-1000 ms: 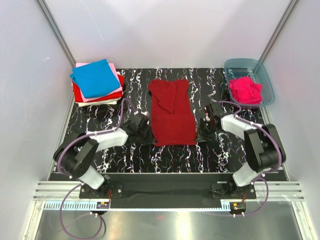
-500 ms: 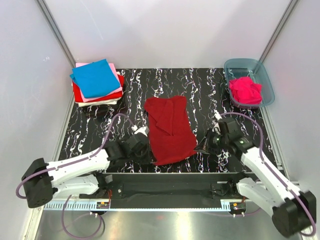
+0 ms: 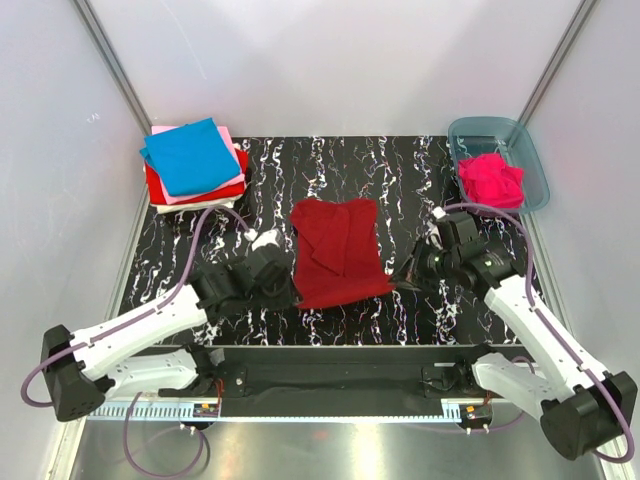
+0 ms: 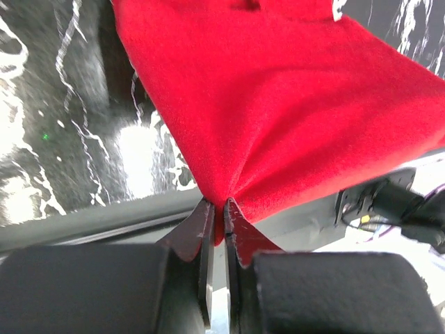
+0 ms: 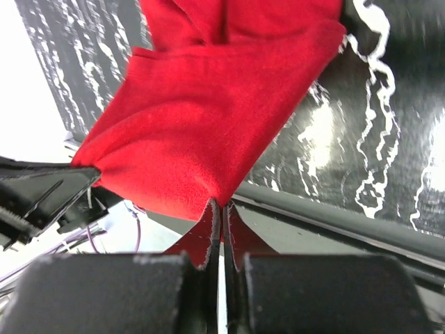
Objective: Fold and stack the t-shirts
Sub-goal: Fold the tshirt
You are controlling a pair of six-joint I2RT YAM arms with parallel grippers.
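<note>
The dark red t-shirt (image 3: 338, 250) lies at the centre of the top view on the black marbled desk (image 3: 420, 170), its lower hem raised between the two arms. The left tool (image 4: 217, 209) is pressed together on the shirt's lower-left corner, and in the left wrist view the cloth fans out from its tips. The right tool (image 5: 222, 207) pinches the lower-right corner in the same way. The upper part of the shirt rests on the desk, with a loose fold across it. At the upper left of the top view sits a stack of folded shirts (image 3: 200, 190), the bright blue t-shirt (image 3: 190, 155) on top. At the upper right a translucent tub (image 3: 538, 170) holds the crumpled hot pink t-shirt (image 3: 490, 180).
</note>
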